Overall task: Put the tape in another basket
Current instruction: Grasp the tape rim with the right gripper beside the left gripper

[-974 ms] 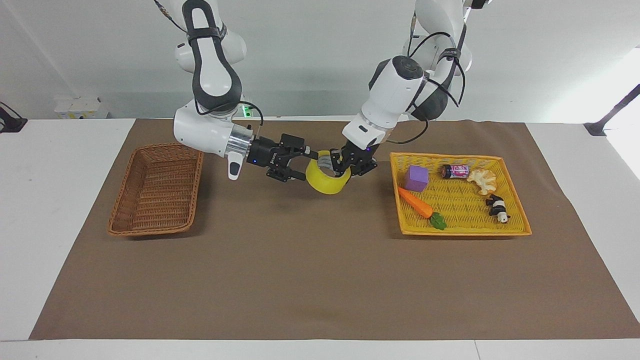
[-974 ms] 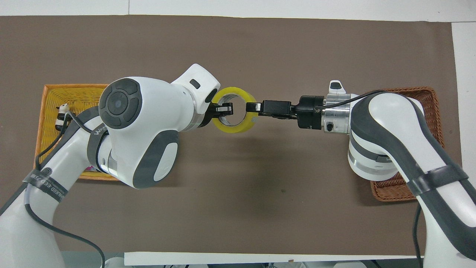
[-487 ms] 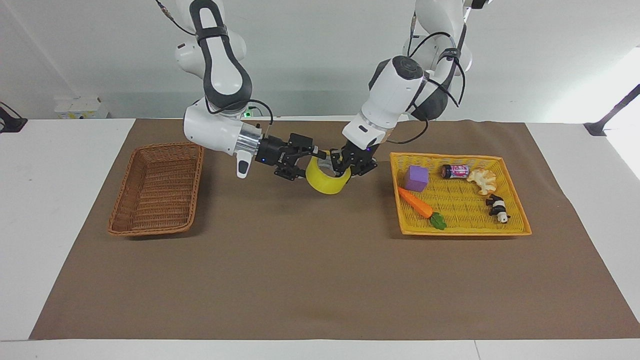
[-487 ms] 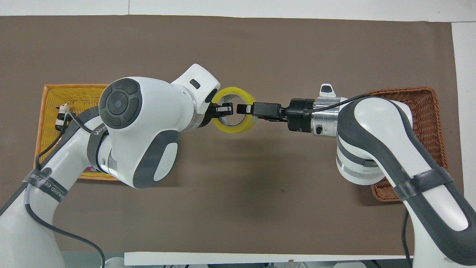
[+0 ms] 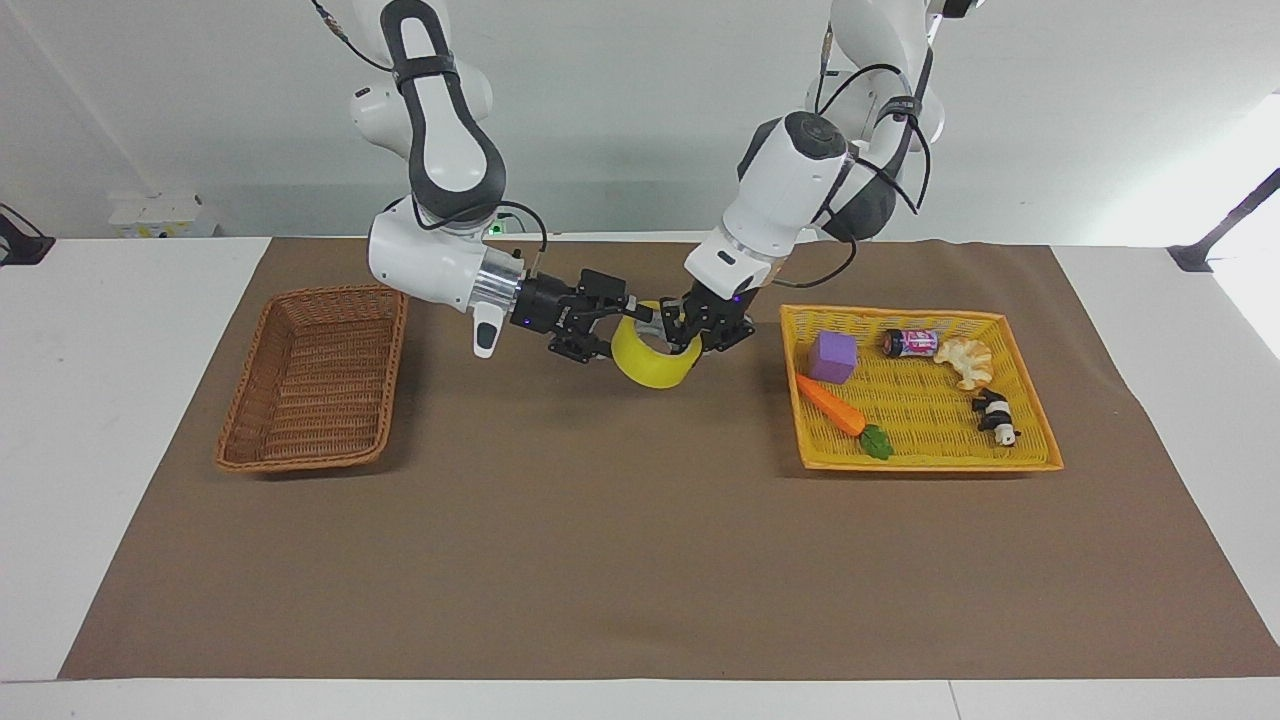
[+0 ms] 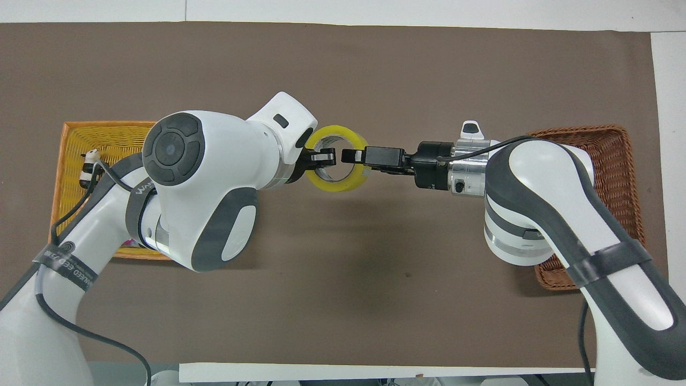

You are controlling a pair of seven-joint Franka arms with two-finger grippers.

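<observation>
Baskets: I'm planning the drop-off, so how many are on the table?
2. A brown basket sits at the right arm's end of the table; a yellow basket holding small things sits at the left arm's end.

Tape (image 5: 655,366): a wide roll of translucent yellow packing tape with a pale inner core, raised above the brown mat at mid-table, between the two baskets and touching neither. Its open centre faces upward and is somewhat tilted; in the overhead view the roll (image 6: 337,186) appears as a full ring. Basket (image 5: 312,380): a rectangular, dark brown woven wicker container with sloped sides, resting on the mat toward the right arm's end of the table; its interior holds nothing. Overhead, only part of its rim (image 6: 619,155) shows.
</observation>
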